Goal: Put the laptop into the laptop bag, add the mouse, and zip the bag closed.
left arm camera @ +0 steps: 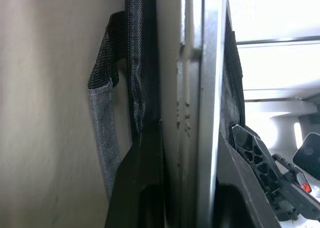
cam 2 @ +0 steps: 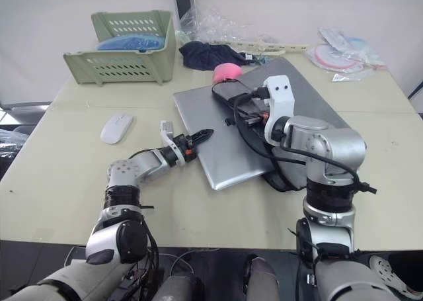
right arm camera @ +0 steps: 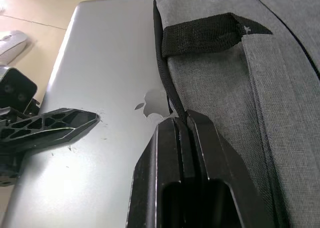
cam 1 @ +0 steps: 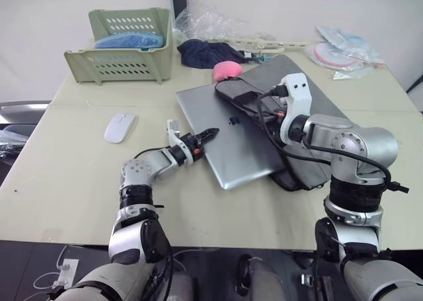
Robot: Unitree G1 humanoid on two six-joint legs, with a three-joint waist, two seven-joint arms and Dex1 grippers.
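Left eye view: laptop [cam 1: 228,139] lies tilted on the table [cam 1: 59,175], its far half already inside the open mouth of the laptop bag [cam 1: 310,102]. Left gripper [cam 1: 203,140] clamps the laptop's near-left edge, one finger above the lid, one below; the left wrist view confirms metal between the fingers [left arm camera: 145,188]. Right gripper [right arm camera: 180,120] is closed on the bag's upper lip, pinching the black zipper trim just past the logo, holding the mouth up off the lid.

Mouse [cam 1: 119,126] sits on the table well to the outer side of the left gripper, untouched.

Handling, as a judgement: laptop is stiff and fairly heavy, with a slick metal skin. An edge pinch can slip, so pushing it flat along the table suits better than lifting. Bag is soft fabric and will bunch or drag if the lip drops; hold at trim or strap handle [right arm camera: 200,32]. Mouse is light, smooth and rounded: take it across its narrow sides.
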